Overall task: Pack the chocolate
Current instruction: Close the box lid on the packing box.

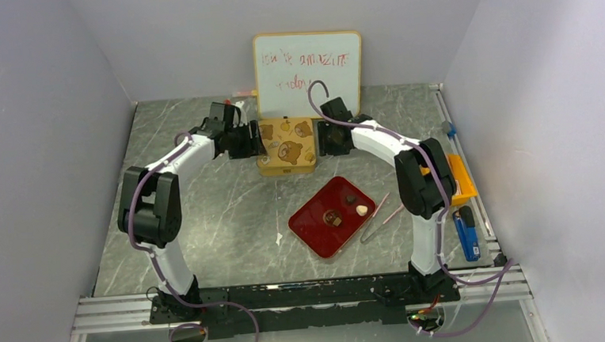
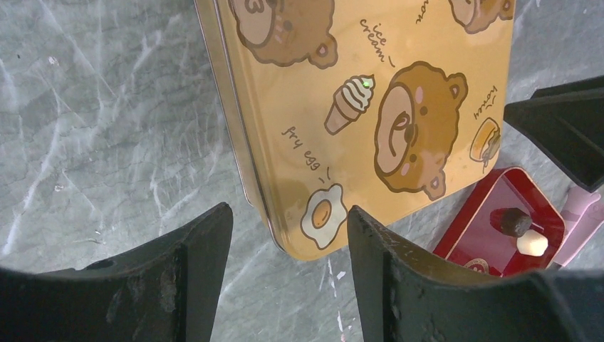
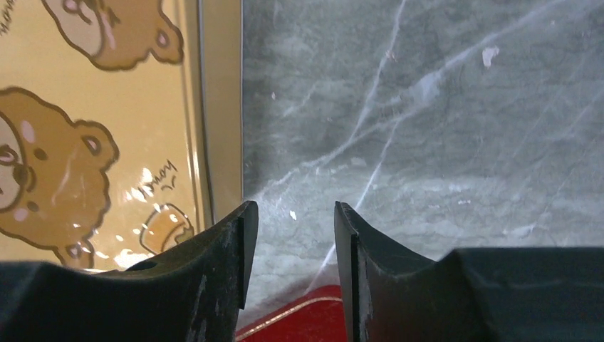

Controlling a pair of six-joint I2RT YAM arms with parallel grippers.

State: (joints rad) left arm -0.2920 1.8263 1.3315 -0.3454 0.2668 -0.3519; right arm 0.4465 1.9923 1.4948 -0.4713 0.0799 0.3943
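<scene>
Chocolate pieces (image 1: 333, 217) sit on the red tray (image 1: 318, 239) near the bear-printed tin (image 1: 286, 150) — both arms bend inward beside that tin, left gripper (image 2: 288, 212) and right gripper (image 3: 295, 206) parted, grasping nothing.

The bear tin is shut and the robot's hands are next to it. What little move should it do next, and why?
Probably ease the left gripper and right gripper inward onto the sides of the bear tin to open it. Both stand open, one at each side, holding nothing, and the chocolates wait on the red tray.
</scene>
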